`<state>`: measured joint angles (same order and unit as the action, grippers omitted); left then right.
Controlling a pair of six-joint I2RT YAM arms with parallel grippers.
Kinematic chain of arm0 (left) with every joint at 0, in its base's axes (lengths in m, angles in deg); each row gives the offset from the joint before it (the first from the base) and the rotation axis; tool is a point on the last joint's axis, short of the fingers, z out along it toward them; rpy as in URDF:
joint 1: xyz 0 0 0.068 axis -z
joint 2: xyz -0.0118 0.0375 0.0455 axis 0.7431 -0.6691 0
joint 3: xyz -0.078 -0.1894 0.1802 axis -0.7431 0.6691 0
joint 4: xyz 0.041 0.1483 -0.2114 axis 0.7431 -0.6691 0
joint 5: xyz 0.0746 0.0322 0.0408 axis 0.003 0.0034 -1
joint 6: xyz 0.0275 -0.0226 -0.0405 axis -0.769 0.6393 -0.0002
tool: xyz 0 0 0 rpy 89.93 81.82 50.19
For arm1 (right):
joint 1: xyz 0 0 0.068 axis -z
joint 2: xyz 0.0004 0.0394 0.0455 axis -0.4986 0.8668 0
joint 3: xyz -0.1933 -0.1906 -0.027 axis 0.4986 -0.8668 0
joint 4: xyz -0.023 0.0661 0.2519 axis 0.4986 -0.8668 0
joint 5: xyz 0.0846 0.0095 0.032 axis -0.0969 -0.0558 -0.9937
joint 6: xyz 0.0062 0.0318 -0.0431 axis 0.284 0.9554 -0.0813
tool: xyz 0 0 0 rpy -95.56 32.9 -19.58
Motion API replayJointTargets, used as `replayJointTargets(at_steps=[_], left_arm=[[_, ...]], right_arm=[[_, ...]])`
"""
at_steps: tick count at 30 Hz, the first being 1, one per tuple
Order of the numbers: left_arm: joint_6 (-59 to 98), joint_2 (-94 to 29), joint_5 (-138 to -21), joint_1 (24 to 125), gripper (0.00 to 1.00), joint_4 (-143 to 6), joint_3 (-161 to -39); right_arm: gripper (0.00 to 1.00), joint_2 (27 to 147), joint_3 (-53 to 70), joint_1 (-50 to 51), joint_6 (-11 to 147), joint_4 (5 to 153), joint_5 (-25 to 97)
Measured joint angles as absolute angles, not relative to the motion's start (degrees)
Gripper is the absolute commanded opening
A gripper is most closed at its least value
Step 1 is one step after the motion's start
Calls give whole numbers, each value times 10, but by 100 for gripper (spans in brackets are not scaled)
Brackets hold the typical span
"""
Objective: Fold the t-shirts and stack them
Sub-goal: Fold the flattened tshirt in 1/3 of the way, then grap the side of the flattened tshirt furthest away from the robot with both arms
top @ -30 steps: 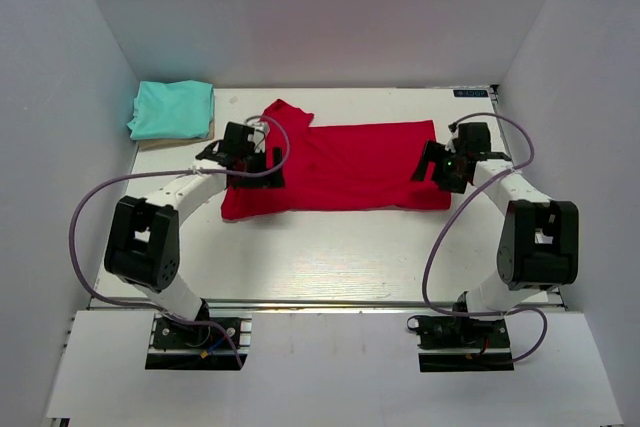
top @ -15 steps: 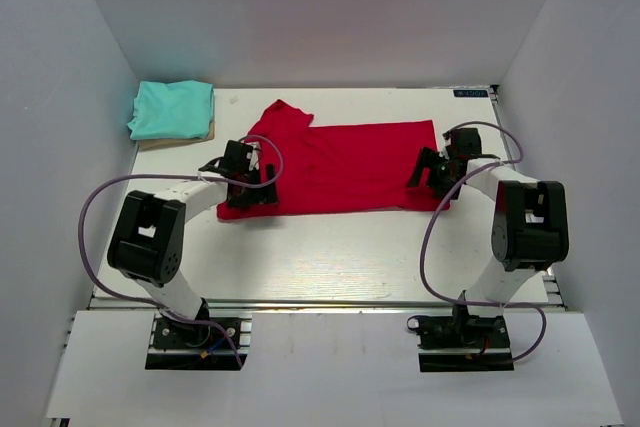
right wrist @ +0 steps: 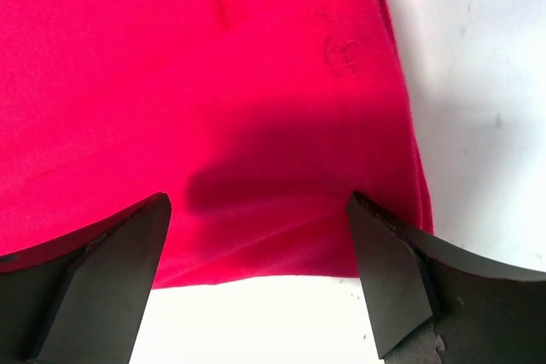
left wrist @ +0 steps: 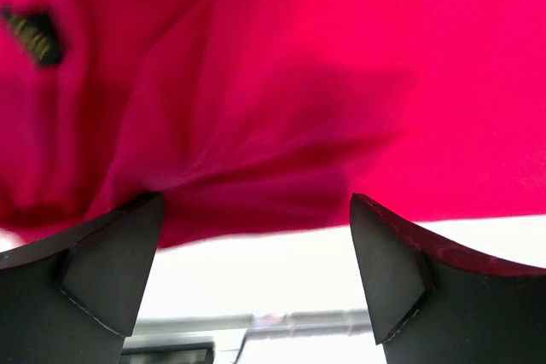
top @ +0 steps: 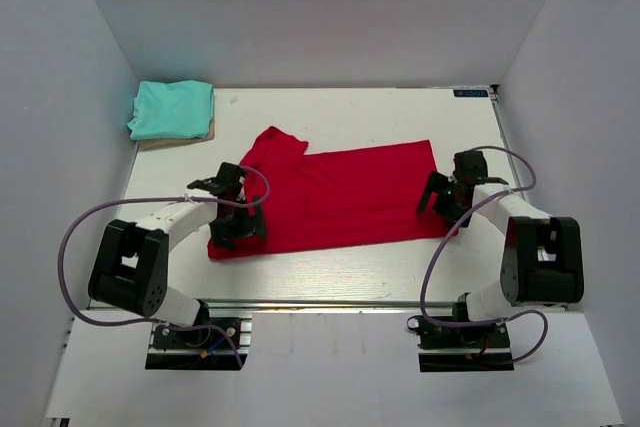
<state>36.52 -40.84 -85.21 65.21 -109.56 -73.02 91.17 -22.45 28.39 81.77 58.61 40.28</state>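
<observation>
A red t-shirt (top: 340,192) lies spread flat across the middle of the table, with one sleeve pointing to the back left. My left gripper (top: 232,222) is over its near left corner. My right gripper (top: 442,197) is over its right edge. In the left wrist view the red cloth (left wrist: 281,83) fills the frame beyond the gripper (left wrist: 256,202), whose jaws stand wide apart at the cloth's near hem. In the right wrist view the gripper (right wrist: 258,198) straddles a folded red edge (right wrist: 341,83) with its jaws equally wide. The teal t-shirt (top: 172,109) sits folded at the back left corner.
White walls close in the table (top: 330,272) on the left, back and right. A tan sheet (top: 178,139) shows under the teal shirt. A metal rail (top: 320,302) runs along the near edge. The red shirt's black neck label (left wrist: 32,36) shows in the left wrist view.
Both grippers have drawn back toward the near edge, and the red shirt has slid that way with them. Its near hem now lies closer to the rail.
</observation>
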Motion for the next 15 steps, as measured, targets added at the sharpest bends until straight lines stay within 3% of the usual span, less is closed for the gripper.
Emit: replayJointTargets(at_steps=[4, 8, 15], left_arm=[[364, -392, -853, 652, 100, -1173, -732], [350, -390, -861, 652, 100, -1222, -809], [310, -417, -887, 646, 100, -1129, -996]], right_arm=[[90, 874, -251, 283, 814, 572, 394], [90, 839, -246, 283, 802, 552, 381], [90, 845, -128, 280, 786, 576, 358]])
